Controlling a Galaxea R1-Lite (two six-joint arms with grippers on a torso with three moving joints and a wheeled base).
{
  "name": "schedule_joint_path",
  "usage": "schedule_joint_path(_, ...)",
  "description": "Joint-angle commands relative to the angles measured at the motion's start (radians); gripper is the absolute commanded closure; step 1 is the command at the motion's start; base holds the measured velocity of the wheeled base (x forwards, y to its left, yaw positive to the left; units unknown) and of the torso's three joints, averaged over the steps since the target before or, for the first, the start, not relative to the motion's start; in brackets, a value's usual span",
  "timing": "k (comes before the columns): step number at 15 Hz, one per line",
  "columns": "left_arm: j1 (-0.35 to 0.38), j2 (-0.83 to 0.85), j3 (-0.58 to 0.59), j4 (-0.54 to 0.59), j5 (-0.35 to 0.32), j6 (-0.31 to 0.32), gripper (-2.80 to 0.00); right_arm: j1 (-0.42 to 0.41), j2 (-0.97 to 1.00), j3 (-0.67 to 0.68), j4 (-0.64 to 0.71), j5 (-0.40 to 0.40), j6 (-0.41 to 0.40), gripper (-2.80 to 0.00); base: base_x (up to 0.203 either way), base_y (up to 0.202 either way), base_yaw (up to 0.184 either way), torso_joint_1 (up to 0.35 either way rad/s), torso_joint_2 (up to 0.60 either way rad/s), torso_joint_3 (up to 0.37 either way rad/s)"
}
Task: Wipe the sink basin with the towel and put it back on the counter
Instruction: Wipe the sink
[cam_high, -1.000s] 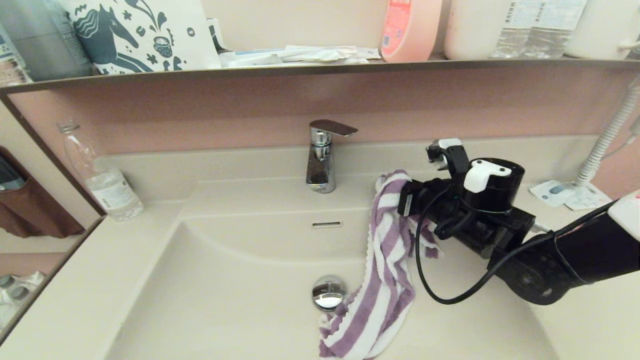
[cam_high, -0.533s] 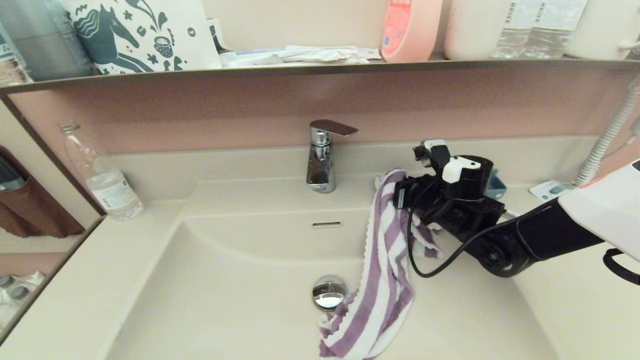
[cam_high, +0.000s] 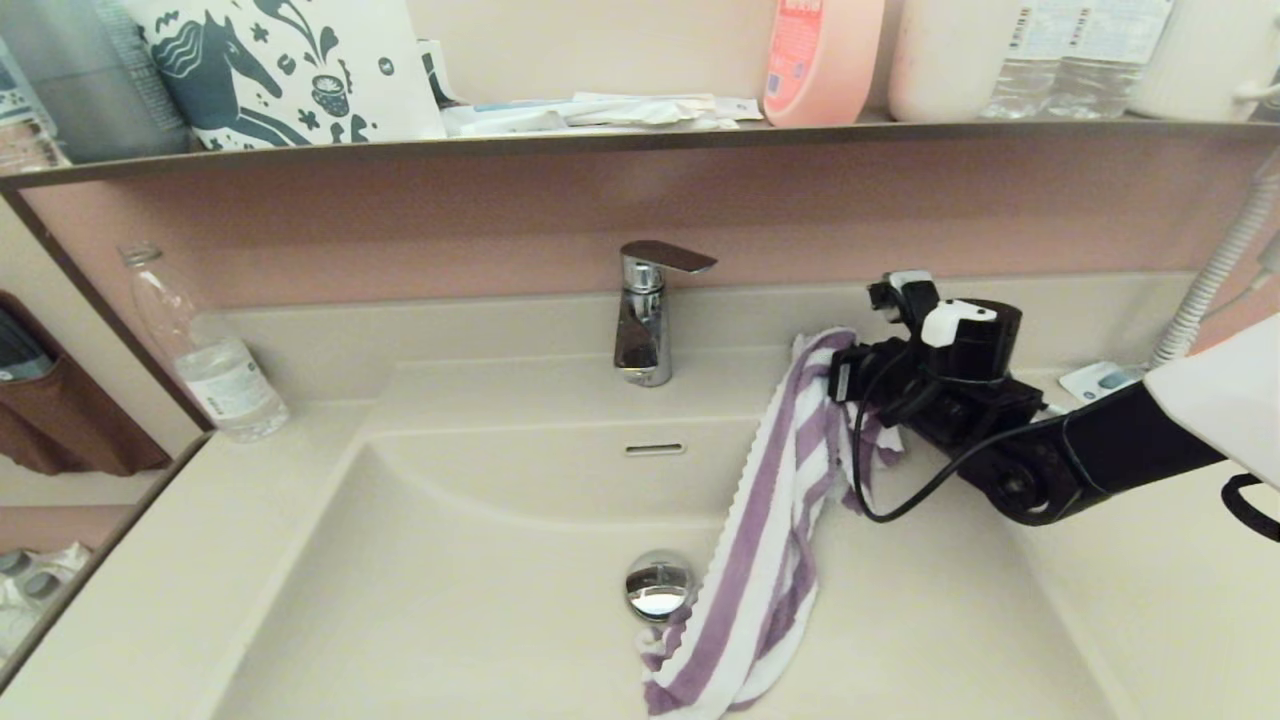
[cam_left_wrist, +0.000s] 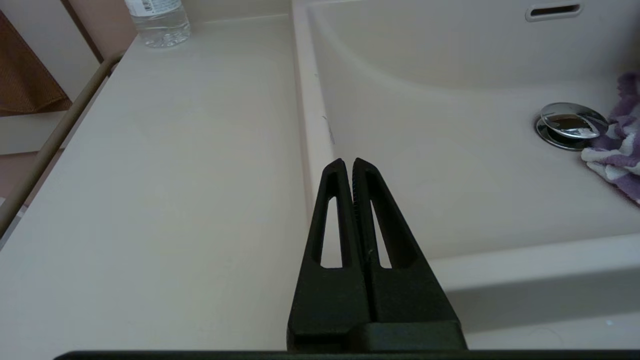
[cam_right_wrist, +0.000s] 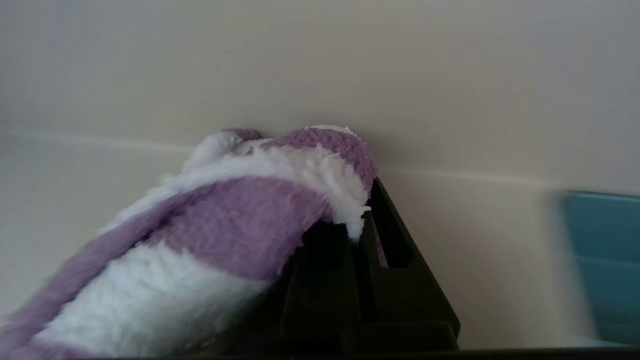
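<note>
Towel (cam_high: 775, 520) and right claw (cam_high: 835, 372) shifted rightward, seemingly beside faucet (cam_high: 643, 315).

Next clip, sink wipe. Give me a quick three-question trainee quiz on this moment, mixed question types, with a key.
1. True or false: the towel lies wholly on the counter.
2. Which gripper holds the towel?
A. left gripper
B. right gripper
C. neither
3. Fill in: the towel's lower end rests in the sink basin beside the chrome ____.

Key
1. False: it hangs from the gripper near the basin's back right corner, down into the basin.
2. B. The left gripper is shut on nothing, above the basin's left rim.
3. drain plug
</note>
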Motion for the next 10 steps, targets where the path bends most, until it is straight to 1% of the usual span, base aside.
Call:
schedule_joint_path(1, 0.000, 0.001, 0.000, 0.000, 0.000, 0.000, 0.00, -0.047, -0.018, 0.019, -0.004, -0.001, -0.001, 0.00, 0.000, 0.000, 0.000, 0.000, 0.00, 0.000)
schedule_joint_path(4, 0.000, 0.001, 0.000, 0.000, 0.000, 0.000, 0.00, -0.077, -0.043, 0.032, -0.003, 0.002, -0.001, 0.00, 0.000, 0.000, 0.000, 0.000, 0.00, 0.000)
schedule_joint_path(6, 0.000, 0.001, 0.000, 0.000, 0.000, 0.000, 0.00, -0.082, -0.074, 0.042, 0.017, 0.005, -0.001, 0.00, 0.000, 0.000, 0.000, 0.000, 0.00, 0.000)
schedule_joint_path(8, 0.000, 0.001, 0.000, -0.001, 0.000, 0.000, 0.00, -0.059, -0.125, 0.053, 0.056, 0.006, 0.004, 0.00, 0.000, 0.000, 0.000, 0.000, 0.00, 0.000)
schedule_joint_path(10, 0.000, 0.001, 0.000, 0.000, 0.000, 0.000, 0.00, -0.005, -0.163, 0.054, 0.109, 0.004, 0.006, 0.00, 0.000, 0.000, 0.000, 0.000, 0.00, 0.000)
